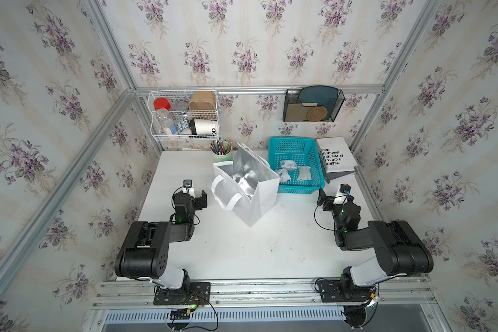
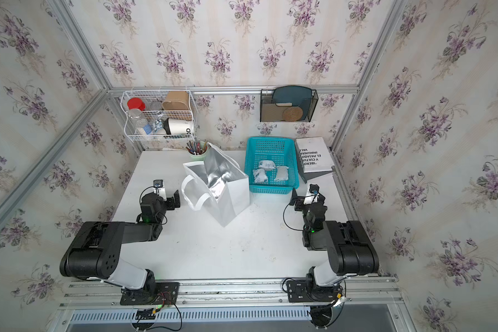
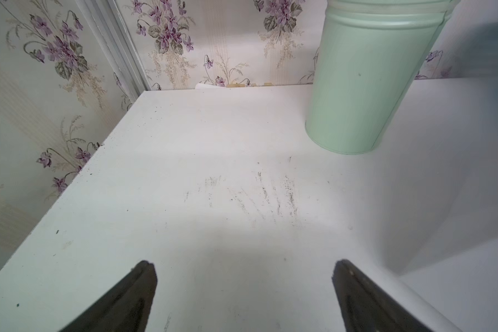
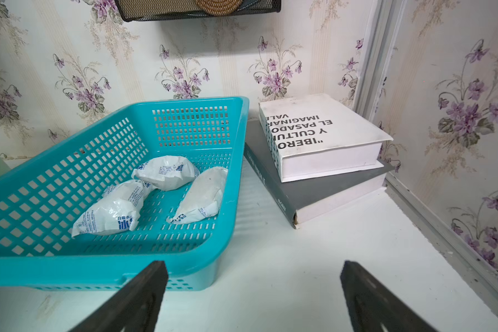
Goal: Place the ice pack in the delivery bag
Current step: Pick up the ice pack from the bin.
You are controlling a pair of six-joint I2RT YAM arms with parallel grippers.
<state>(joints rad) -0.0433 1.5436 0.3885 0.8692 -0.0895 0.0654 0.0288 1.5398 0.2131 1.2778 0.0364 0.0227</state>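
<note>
Left gripper (image 3: 243,266) was fully open and empty, low over bare table (image 3: 213,143), with a green cup (image 3: 365,86) ahead of it. Right gripper (image 4: 253,266) was also fully open and held nothing. Three ice packs (image 4: 167,172) lay in the blue basket (image 4: 69,270), just ahead of the right gripper. The delivery bag (image 1: 258,201) stood open between the grippers, nearer the left.

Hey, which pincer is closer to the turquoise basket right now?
Right. The right pincer is just off the near corner of the basket; the left pincer is away on the far side of the bag.
</note>
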